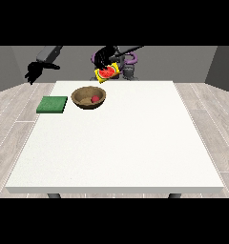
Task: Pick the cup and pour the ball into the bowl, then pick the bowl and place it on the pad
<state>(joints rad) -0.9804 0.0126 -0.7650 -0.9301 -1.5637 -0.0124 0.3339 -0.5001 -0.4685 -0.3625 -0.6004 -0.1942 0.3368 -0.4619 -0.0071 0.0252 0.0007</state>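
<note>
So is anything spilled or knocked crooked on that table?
Nothing spilled. The red ball lies inside the wooden bowl, which sits upright beside the green pad. The only tilted thing is the yellow cup, tipped over in the hand above the bowl.

One view only: front, set across the table (116,143) from the robot (121,59), raised, looking down and towards 12 o'clock. Whole tabletop framed (near edge at 6 o'clock), robot small and far at top. Nothing shared with another view.
</note>
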